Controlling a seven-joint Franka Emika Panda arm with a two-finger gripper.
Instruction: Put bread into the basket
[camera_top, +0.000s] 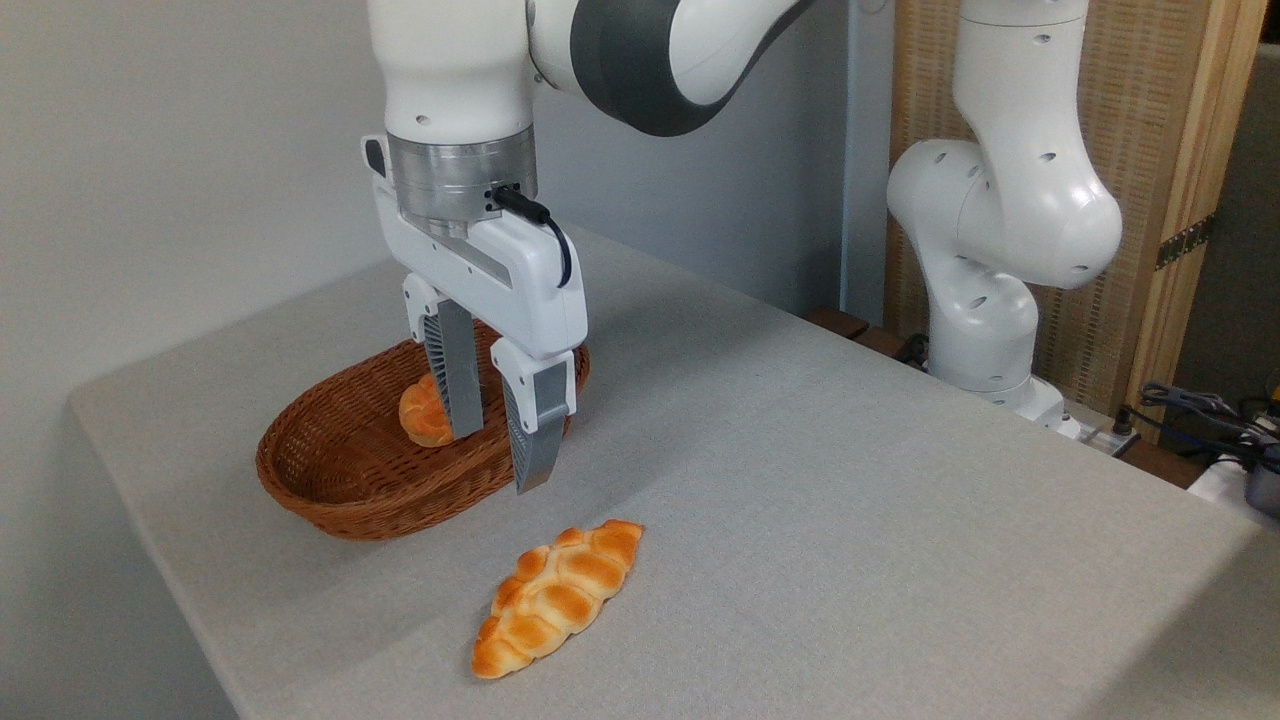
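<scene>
golden-orange and braided, the bread (558, 597) lies flat on the grey tabletop (850, 480), just in front of the basket (330, 480) and outside it. a small bun (422, 412) sits inside the basket. the pincer (497, 460) hangs above the basket's near rim, fingers apart and empty. the loaf looks light, its glazed crust maybe slippery; gripping across the thick middle, not the tapered ends, seems safest.
</scene>
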